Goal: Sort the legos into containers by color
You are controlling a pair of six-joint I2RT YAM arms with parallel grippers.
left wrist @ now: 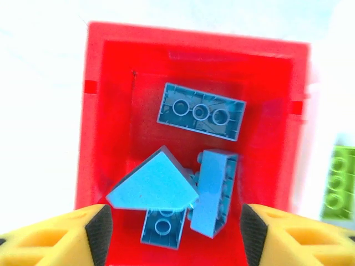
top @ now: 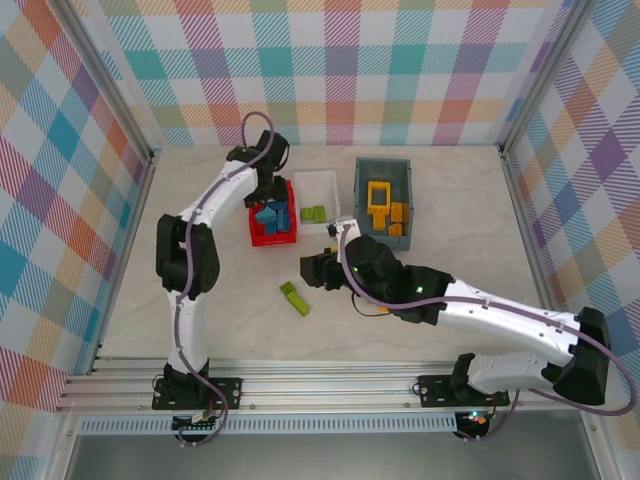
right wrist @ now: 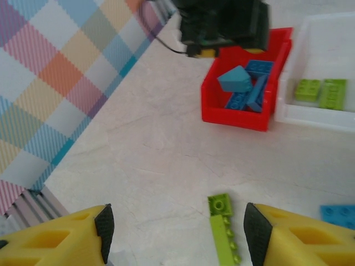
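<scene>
My left gripper (top: 268, 195) (left wrist: 173, 233) hangs open over the red container (top: 256, 238) (left wrist: 194, 33). Several blue legos (left wrist: 201, 111) (top: 272, 217) lie loose in that container, and none is between the fingers. My right gripper (top: 312, 270) (right wrist: 175, 233) is open high above the table. A lime green lego (right wrist: 224, 233) (top: 294, 298) lies on the table just inside its right finger. The white container (top: 318, 180) (right wrist: 316, 117) holds two lime legos (right wrist: 320, 91). The grey container (top: 362, 195) holds yellow and orange legos, among them a square frame (top: 379, 193).
One blue lego (right wrist: 338, 213) lies on the table to the right of my right gripper. The three containers stand side by side at mid table. Plaid walls close off the left, back and right. The left arm's wrist (right wrist: 222, 25) hangs over the red container's far end.
</scene>
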